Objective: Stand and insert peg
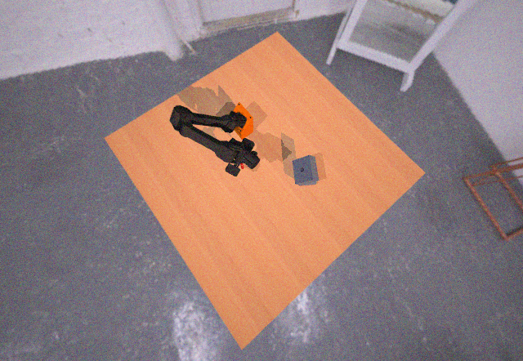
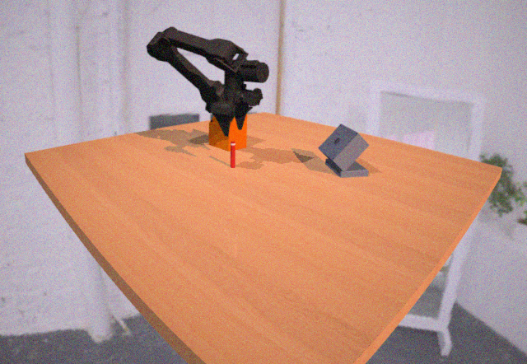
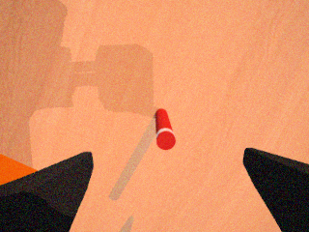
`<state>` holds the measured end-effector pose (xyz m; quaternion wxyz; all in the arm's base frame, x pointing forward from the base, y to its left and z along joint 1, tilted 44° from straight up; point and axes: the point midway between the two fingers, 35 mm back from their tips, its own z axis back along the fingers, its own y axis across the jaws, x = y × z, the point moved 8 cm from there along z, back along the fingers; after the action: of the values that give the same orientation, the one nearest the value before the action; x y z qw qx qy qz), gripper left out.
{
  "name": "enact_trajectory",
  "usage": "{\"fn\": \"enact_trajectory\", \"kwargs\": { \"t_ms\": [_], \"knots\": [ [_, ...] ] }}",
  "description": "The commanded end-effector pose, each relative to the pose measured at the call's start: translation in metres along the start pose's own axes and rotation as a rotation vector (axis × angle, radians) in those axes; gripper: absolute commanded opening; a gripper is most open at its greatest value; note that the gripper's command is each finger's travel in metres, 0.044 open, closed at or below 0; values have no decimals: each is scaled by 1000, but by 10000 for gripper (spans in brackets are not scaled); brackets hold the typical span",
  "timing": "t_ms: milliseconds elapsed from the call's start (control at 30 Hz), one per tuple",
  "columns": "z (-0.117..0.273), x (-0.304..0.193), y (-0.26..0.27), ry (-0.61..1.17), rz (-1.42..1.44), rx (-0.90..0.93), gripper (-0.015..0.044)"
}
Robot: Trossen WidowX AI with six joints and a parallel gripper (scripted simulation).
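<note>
The red peg stands upright on the table, its white-banded end up. My gripper is open and empty, pointing down above the peg. In the wrist view the peg shows between the two fingers' directions, a little beyond the tips and clear of both. The grey-blue sloped panel stands on its base to the right in the top and exterior views, its face tilted upward, with one dark hole in it.
The orange robot base mount stands just behind the peg and gripper in the exterior view. Shadows of the arm fall on the wooden table around the peg and toward the panel.
</note>
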<state>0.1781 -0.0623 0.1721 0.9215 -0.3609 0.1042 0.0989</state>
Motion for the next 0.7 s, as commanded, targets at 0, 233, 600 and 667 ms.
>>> {"fn": "enact_trajectory", "kwargs": {
  "t_ms": [0, 233, 600, 667],
  "knots": [
    [-7, -1, 0, 5, 10, -3, 440],
    [-14, 0, 0, 4, 10, -1, 440],
    [-32, 1, 0, 2, 9, 2, 440],
    [-36, 1, 0, 2, 9, 2, 440]
  ]
}}
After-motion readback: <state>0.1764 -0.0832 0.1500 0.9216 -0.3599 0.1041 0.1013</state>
